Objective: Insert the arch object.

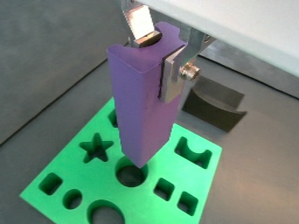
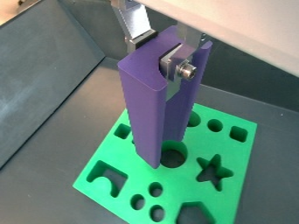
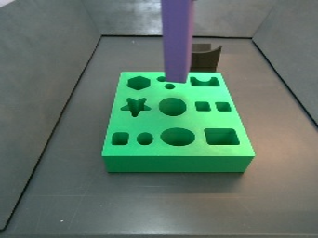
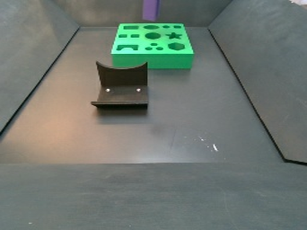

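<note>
The arch object, a tall smooth purple bar [image 1: 146, 105], hangs upright in my gripper [image 1: 158, 51], which is shut on its upper end; one silver finger [image 1: 176, 72] presses its side. In both wrist views its lower end is well above the green board [image 1: 70, 175], by a round hole [image 1: 131, 176]. The gripper [image 2: 156, 48], bar [image 2: 158, 105] and board [image 2: 117, 166] show in the wrist view from the opposite side. In a side view the bar [image 3: 178, 37] ends near the board's [image 3: 174, 158] back edge. It does not touch. The gripper is out of both side views.
The board has several shaped cut-outs, among them a star [image 3: 137, 106] and a square [image 3: 221, 138]. A dark fixture [image 4: 120, 87] with a curved dip in its top stands on the grey floor beside the board [image 4: 153, 45]. Sloped walls enclose the floor.
</note>
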You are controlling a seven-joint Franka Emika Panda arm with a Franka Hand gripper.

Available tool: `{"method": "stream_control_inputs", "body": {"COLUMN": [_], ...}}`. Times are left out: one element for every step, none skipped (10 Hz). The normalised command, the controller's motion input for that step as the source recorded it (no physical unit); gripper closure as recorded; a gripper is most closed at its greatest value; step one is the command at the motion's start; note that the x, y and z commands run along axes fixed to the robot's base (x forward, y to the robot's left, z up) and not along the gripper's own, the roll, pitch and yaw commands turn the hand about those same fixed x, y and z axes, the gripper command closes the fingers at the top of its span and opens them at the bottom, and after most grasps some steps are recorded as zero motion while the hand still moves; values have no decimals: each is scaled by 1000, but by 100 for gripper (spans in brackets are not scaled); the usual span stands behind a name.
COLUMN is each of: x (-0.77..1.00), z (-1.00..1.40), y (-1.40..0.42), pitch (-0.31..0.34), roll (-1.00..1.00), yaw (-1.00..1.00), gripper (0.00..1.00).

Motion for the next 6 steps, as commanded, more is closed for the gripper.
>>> {"method": "stream_control_inputs", "body": {"x": [460, 334, 334, 306, 186, 123], "z": [0, 0, 0, 29, 0, 0], "y": [354, 309, 289, 251, 171, 137], "pitch": [53, 63, 31, 11, 0, 6], "roll": [26, 19, 0, 0, 0, 9], "yaw": [-597, -683, -723, -777, -871, -903], "gripper": [100, 100, 100, 100, 100, 100]}}
